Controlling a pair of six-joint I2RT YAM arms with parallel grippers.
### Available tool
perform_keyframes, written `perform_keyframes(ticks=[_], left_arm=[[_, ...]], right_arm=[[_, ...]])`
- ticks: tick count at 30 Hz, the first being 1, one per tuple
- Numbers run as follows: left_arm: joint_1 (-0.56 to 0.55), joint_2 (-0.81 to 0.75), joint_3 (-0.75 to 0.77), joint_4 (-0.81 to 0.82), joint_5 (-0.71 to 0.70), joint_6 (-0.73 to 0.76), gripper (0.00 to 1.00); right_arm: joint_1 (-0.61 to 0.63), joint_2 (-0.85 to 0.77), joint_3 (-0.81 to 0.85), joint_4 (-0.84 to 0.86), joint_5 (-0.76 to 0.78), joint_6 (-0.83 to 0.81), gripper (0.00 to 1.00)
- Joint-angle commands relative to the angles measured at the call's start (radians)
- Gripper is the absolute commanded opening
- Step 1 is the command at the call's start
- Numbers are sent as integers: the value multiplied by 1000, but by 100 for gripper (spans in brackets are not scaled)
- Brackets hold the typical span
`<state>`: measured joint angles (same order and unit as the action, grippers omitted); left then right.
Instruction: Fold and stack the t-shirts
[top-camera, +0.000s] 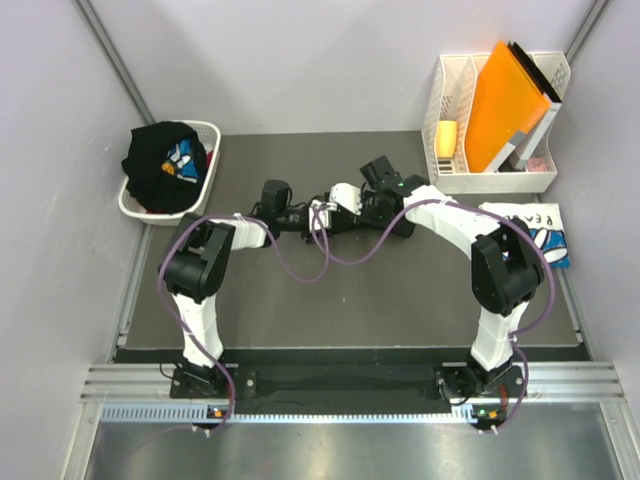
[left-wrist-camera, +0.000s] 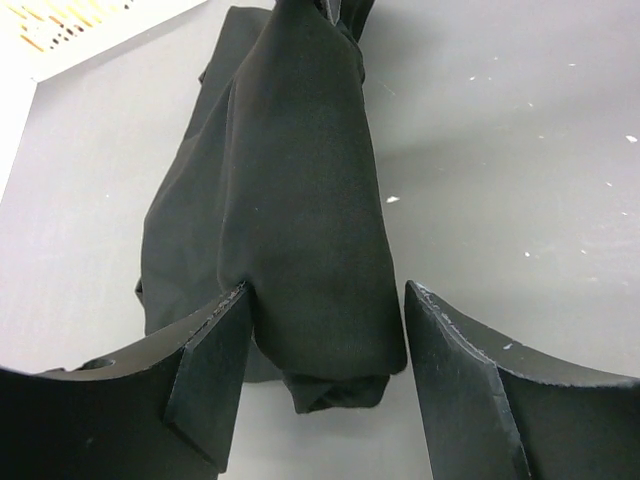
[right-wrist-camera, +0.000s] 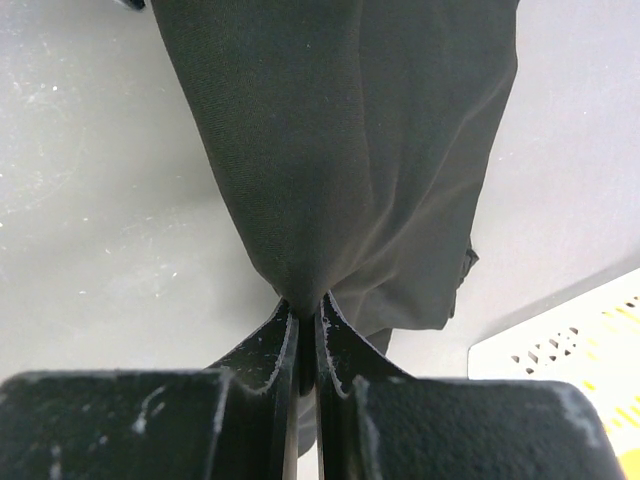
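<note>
Though right claw (right-wrist-camera: 305, 312) pinches black tee (right-wrist-camera: 340, 150), edges cropped.

place: robot lab | signs: 2 arms (top-camera: 200, 270) bolted to rail (top-camera: 570, 378)

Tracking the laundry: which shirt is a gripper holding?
The black shirt pinched in the right gripper; the other black one sits in the basket, the white one lies on the table.

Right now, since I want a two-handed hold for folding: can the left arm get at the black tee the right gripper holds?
Probably yes: the left gripper stands open around the hanging black tee, with nothing in the way.
</note>
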<state>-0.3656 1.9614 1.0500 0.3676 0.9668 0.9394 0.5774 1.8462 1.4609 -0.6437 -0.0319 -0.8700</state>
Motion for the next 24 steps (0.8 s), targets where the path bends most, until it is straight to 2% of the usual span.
perform_keyframes(ticks=[1,9,16,21,23,24], left_arm=[[-18,24,39,83,-25,-39,67],[-24,22,24,163,-92,-56,67],[-27,-10,-59,416,-264,-125,67],[-27,5,-47,396,-264,-129,66],[-29,5,-41,389,-255,-136,63],[-29,10,-38,384,-251,-137,51]], right_arm=[[-2,-58,58,26,-30,6,0],[-1,-54,59,22,-33,8,0],[-1,-56,50,21,-31,-1,0],[-1,-51,55,22,-34,-3,0],[-1,-54,53,22,-34,-3,0],[-1,-56,52,22,-33,-4,0]])
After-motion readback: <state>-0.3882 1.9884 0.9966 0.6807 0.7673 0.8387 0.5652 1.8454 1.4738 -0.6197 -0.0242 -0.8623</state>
